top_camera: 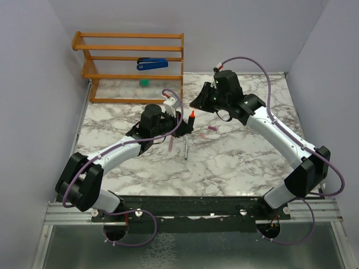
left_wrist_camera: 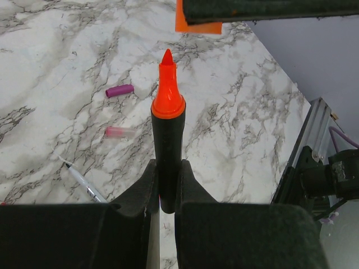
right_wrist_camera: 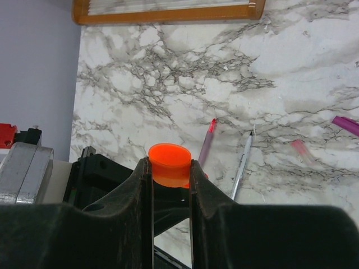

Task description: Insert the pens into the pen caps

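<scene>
My left gripper (left_wrist_camera: 168, 168) is shut on the black marker (left_wrist_camera: 168, 145), whose orange tip (top_camera: 192, 115) points up toward my right gripper (top_camera: 197, 102). That gripper (right_wrist_camera: 170, 165) is shut on the chunky orange cap (right_wrist_camera: 169, 162), which hangs just above the tip and apart from it; its edge shows as the orange cap (left_wrist_camera: 197, 22) at the top of the left wrist view. On the marble lie the pink pen (top_camera: 169, 144), the grey pen (top_camera: 186, 148), the purple cap (top_camera: 212, 129) and the pink cap (top_camera: 200, 134).
A wooden rack (top_camera: 132, 61) stands at the back left with a blue stapler-like object (top_camera: 152, 63) on a shelf and a small green object (top_camera: 145, 82) below it. Grey walls close in the table on the left, back and right.
</scene>
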Action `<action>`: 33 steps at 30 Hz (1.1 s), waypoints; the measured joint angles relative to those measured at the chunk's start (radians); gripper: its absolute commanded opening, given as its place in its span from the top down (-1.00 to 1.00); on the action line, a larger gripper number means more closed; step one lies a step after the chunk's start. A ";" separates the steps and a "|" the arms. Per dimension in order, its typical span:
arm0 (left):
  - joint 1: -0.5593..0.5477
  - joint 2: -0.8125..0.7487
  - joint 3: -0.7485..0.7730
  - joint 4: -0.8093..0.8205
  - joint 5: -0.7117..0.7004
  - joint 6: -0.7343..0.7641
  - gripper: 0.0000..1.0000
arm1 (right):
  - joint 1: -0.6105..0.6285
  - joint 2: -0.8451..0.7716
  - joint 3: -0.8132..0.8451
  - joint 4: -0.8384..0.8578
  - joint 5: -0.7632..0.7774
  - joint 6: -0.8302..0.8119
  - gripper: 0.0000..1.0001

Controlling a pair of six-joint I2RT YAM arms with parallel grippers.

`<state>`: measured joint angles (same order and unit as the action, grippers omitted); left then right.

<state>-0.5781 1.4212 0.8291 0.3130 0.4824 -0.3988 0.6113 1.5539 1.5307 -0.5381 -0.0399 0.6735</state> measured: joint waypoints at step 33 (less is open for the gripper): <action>0.003 0.015 0.016 -0.008 0.001 0.027 1.00 | 0.029 0.001 -0.043 -0.002 0.053 -0.019 0.99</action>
<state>-0.5751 1.4361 0.8452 0.3050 0.4835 -0.3721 0.6407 1.5551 1.4876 -0.5396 0.0128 0.6548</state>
